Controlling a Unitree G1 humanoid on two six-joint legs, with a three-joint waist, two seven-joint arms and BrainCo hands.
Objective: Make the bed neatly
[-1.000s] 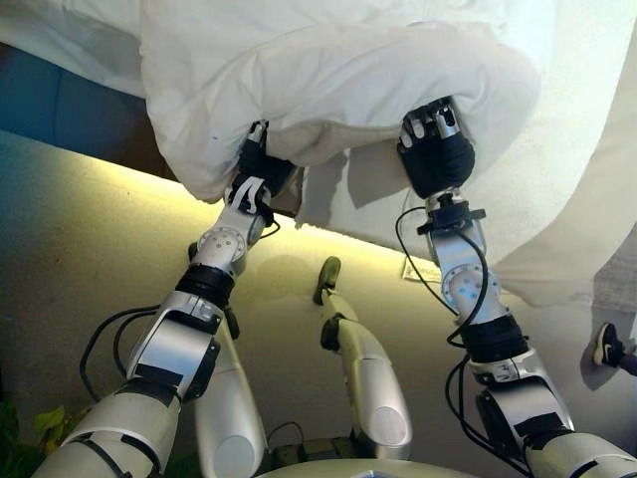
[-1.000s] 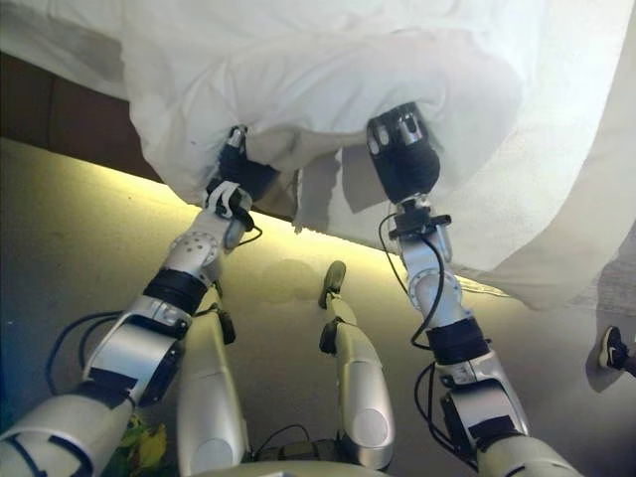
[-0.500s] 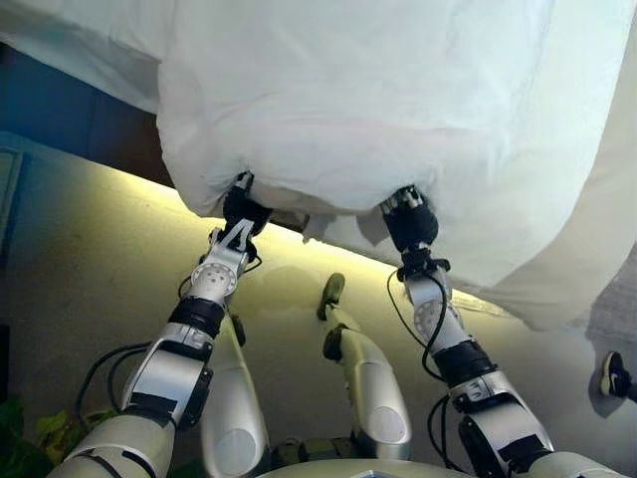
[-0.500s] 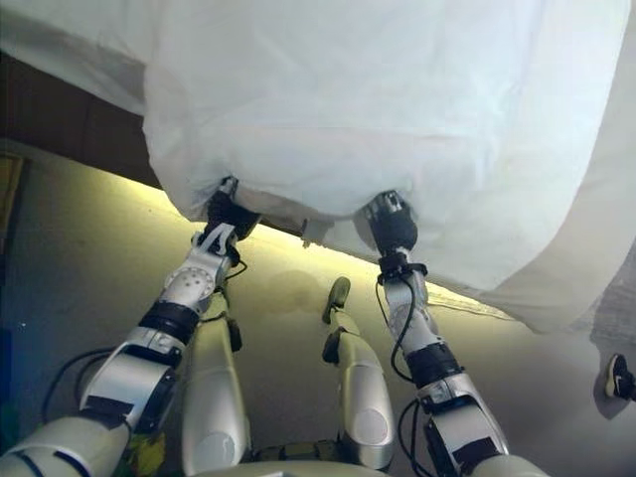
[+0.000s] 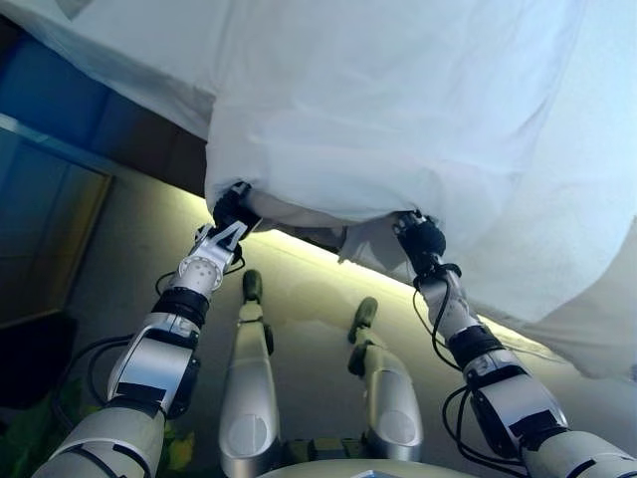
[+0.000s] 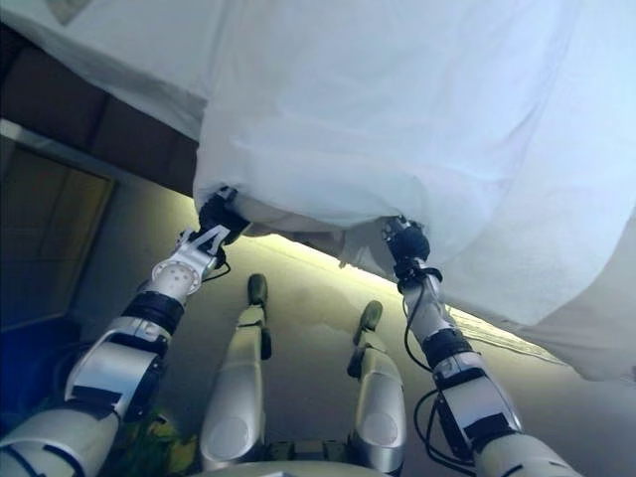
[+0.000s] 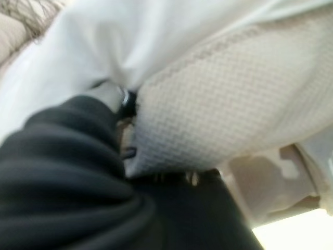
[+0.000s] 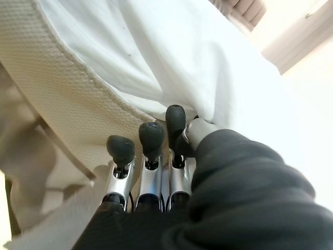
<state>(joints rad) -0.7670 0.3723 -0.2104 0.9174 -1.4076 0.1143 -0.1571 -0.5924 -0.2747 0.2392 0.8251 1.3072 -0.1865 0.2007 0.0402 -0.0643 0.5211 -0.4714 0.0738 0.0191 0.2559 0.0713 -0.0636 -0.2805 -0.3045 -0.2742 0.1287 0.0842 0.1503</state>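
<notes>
A big white duvet [image 5: 398,110] hangs over the bed's side and fills the upper part of both eye views. My left hand [image 5: 231,209] holds its lower edge at the left, and my right hand [image 5: 423,239] holds it at the right, both arms stretched forward. In the right wrist view my fingers [image 8: 148,138] are curled with white cloth [image 8: 156,57] pinched against the thumb. A cream textured fabric [image 8: 57,99] lies beside it. In the left wrist view the hand [image 7: 109,96] is bunched into white cloth and the same cream fabric [image 7: 223,104].
The bed's dark base [image 5: 129,129] runs under the duvet, with a lit strip [image 5: 299,249] along the floor below it. A white sheet [image 5: 119,50] hangs at the upper left. A dark panel [image 5: 40,239] stands at the left, green leaves [image 5: 30,438] at the lower left.
Both hands have drawn back toward me with the duvet's edge. The bunched fold has spread into a smooth sheet. The camera has also shifted, so the dark panel at the left has come into view.
</notes>
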